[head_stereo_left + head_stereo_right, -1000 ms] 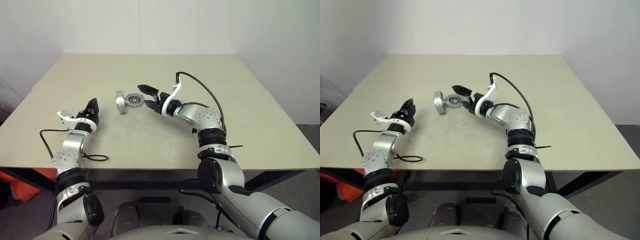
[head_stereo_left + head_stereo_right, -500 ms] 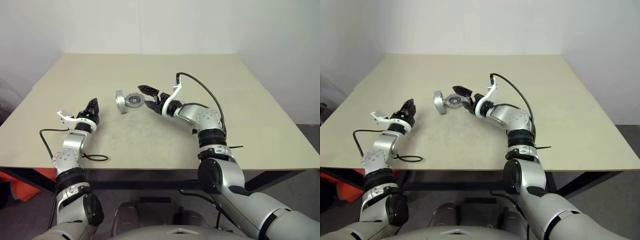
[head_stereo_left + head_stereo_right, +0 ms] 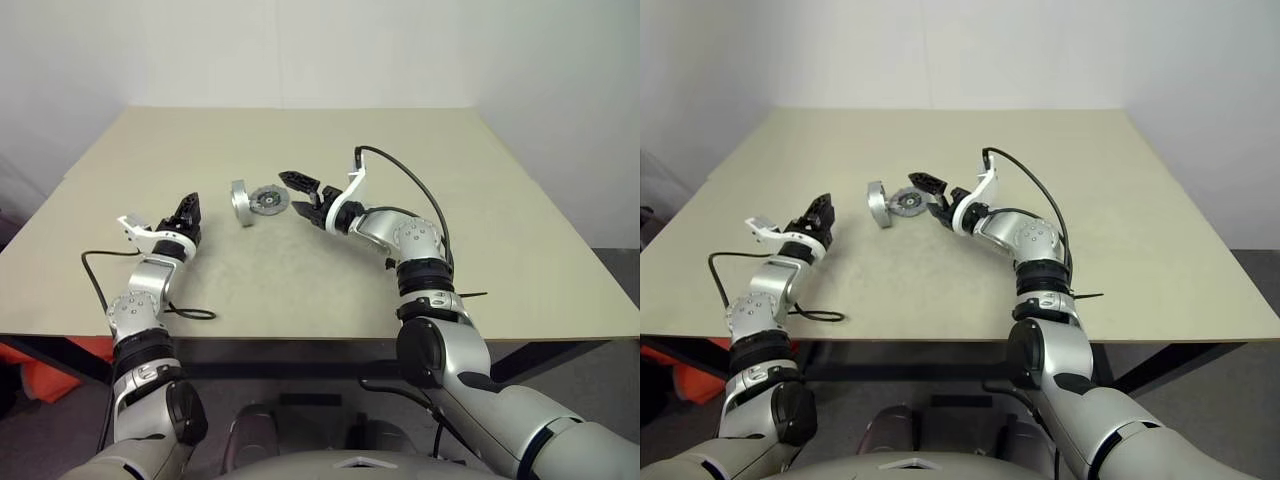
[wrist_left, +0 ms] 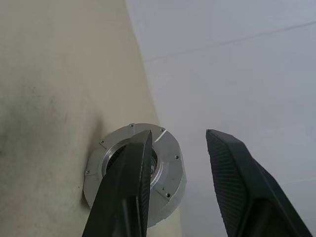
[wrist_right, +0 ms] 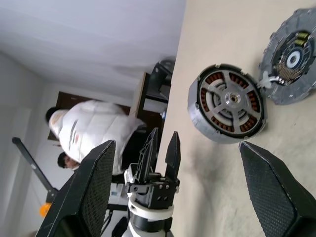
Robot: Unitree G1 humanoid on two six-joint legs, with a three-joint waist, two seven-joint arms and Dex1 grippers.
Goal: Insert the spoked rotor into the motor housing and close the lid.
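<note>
Head views: table [image 3: 450, 150] with the housing [image 3: 241, 203] left of centre, apparently standing on its edge with the open face turned right. The lid [image 3: 268, 200] is just right of it, touching or nearly so; lying or leaning, can't tell. The right gripper [image 3: 300, 196] sits just right of the lid, pointing left at it, with fingers spread wide and nothing held. My read is that it is lined up to take the lid. The left gripper [image 3: 187, 212] is near-left, well apart from the parts. It is partly open and empty, aimed toward the housing, probably waiting to brace it. A loose cable [image 3: 190, 313] lies by the near-left edge.

Left wrist view: the housing's plain silver back [image 4: 168, 173] with small screws, resting on the table. The left fingers [image 4: 128, 187] have a moderate gap, with nothing between them and no contact with the housing.

Right wrist view: the housing's open face, copper windings [image 5: 210, 81] showing through gaps. The rotor [image 5: 229, 101], with dark ring, silver spokes and hub, looks already seated inside. So insertion reads as done and lid closing is left. The lid shows its notched edge and inner side beside the housing. The right fingers [image 5: 276, 197] are very wide and empty. The left gripper is visible beyond the housing, and a person [image 5: 94, 128] is in the background.
</note>
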